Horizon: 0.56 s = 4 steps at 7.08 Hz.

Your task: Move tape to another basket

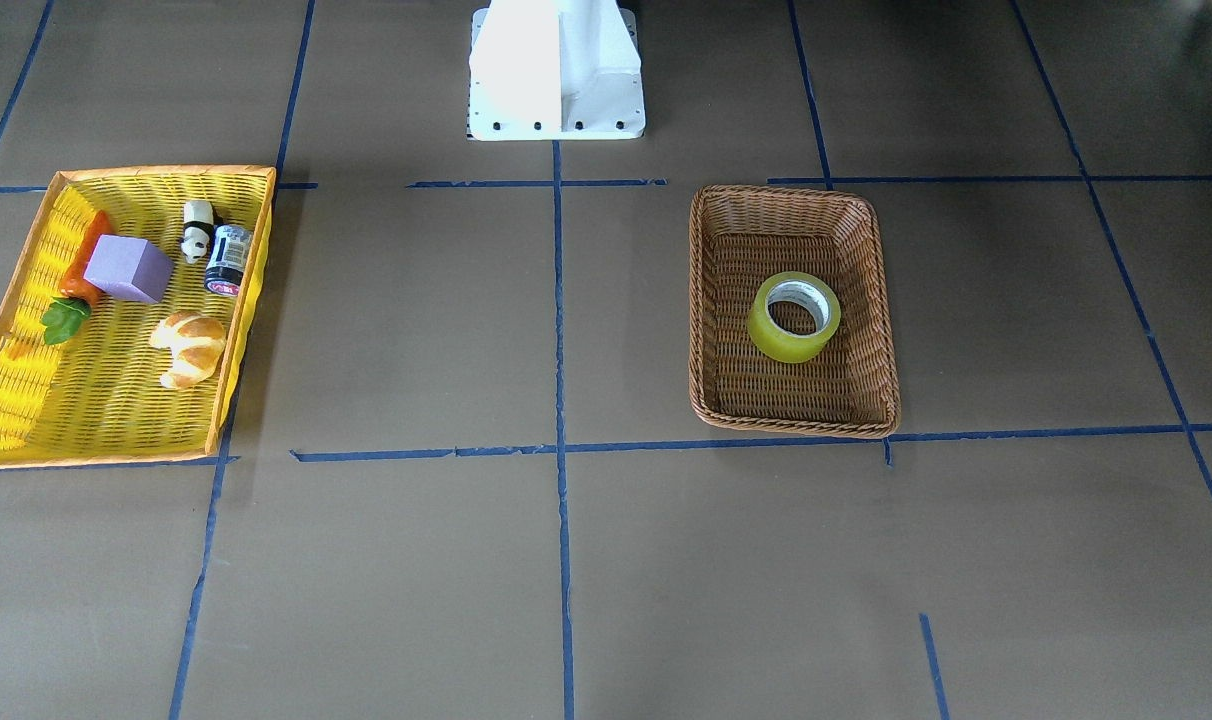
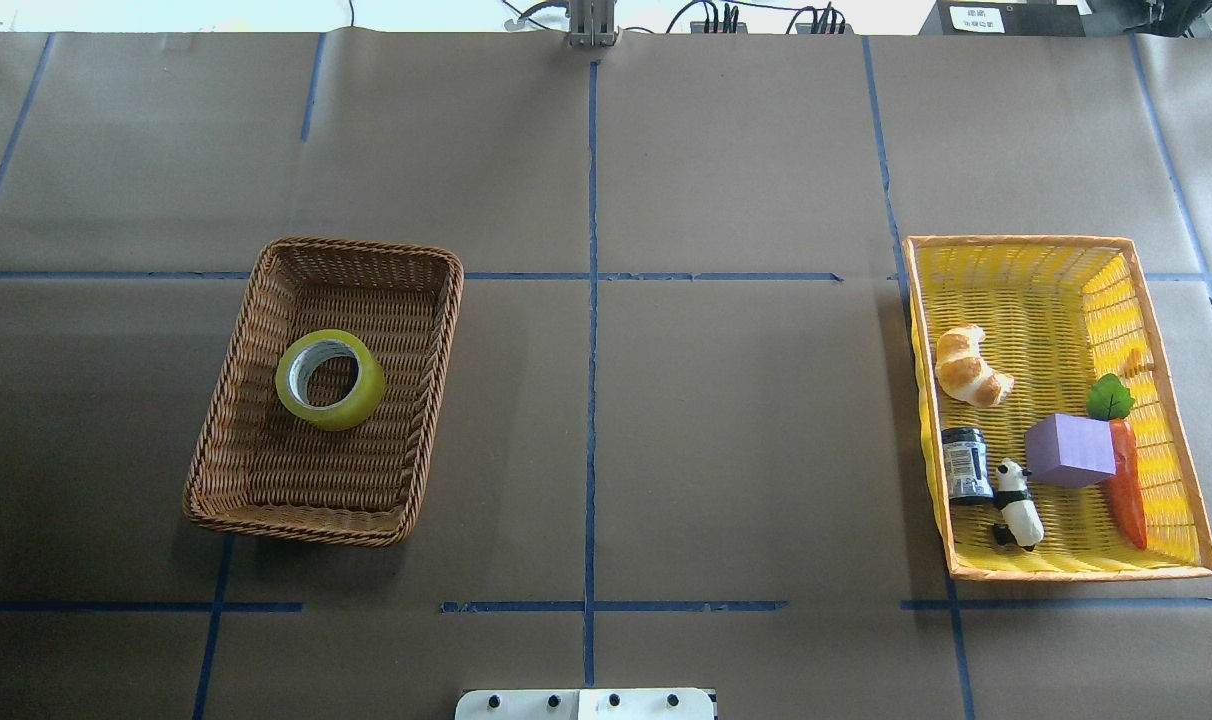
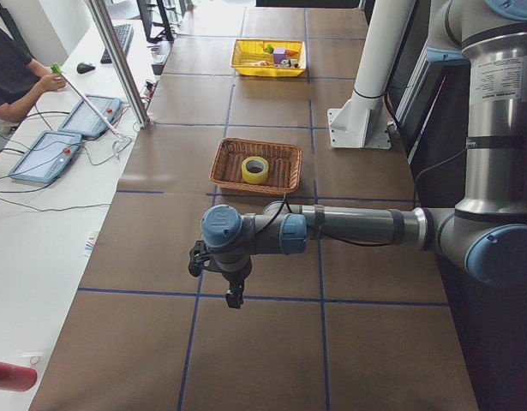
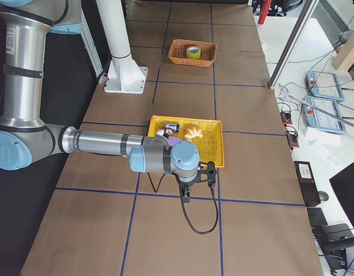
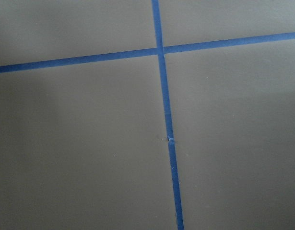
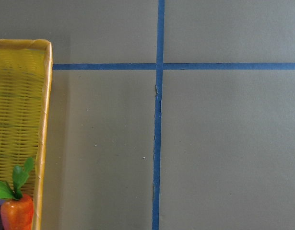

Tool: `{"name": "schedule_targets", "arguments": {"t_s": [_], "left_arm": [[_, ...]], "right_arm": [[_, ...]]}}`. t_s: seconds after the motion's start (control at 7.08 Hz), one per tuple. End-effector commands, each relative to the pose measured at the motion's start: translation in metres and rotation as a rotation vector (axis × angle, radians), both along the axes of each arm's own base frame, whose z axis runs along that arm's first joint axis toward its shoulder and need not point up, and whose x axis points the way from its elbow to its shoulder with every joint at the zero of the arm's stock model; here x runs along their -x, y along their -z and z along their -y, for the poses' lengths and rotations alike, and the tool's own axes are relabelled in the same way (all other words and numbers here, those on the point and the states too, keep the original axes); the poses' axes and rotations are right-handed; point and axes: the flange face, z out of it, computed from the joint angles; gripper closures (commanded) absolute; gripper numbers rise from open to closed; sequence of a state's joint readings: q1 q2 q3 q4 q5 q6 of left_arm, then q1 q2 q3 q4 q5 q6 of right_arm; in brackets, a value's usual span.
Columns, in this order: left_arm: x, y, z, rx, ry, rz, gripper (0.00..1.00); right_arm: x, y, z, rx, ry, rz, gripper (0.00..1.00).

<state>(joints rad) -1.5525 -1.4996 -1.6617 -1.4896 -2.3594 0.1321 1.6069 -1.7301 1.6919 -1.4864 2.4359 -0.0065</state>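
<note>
The tape [image 1: 778,345], a yellow-green roll with a white-grey core, lies flat in the middle of the brown wicker basket [image 1: 796,425]. It also shows in the overhead view [image 2: 354,408] inside that basket [image 2: 296,530]. My left gripper [image 3: 233,297] shows only in the exterior left view. It hangs over bare table well short of the basket [image 3: 222,156], and I cannot tell if it is open. My right gripper [image 4: 187,196] shows only in the exterior right view, just beyond the yellow basket's near end. I cannot tell its state either.
A yellow orange-rimmed basket [image 2: 1016,240] on the robot's right holds a croissant [image 2: 969,366], a purple block [image 2: 1069,450], a carrot [image 2: 1126,485], a small jar [image 2: 965,464] and a panda figure [image 2: 1018,503]. The white robot base [image 1: 556,70] stands midway along the table's back edge. Blue tape lines grid the brown table.
</note>
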Motion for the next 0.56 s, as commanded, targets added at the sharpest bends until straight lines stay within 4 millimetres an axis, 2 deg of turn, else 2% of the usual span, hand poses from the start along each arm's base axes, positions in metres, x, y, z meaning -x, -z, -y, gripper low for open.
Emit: {"name": "schedule_targets", "arguments": {"t_s": [0.0, 0.42], "left_arm": [[0.0050, -0.0030, -0.0008, 0.005, 0.010, 0.002, 0.00], [0.0085, -0.0118, -0.0025, 0.017, 0.013, 0.001, 0.00]], "right_arm": [[-0.0022, 0.0006, 0.0003, -0.002, -0.004, 0.000, 0.00], [-0.0037, 0.0004, 0.0007, -0.002, -0.008, -0.002, 0.00]]}}
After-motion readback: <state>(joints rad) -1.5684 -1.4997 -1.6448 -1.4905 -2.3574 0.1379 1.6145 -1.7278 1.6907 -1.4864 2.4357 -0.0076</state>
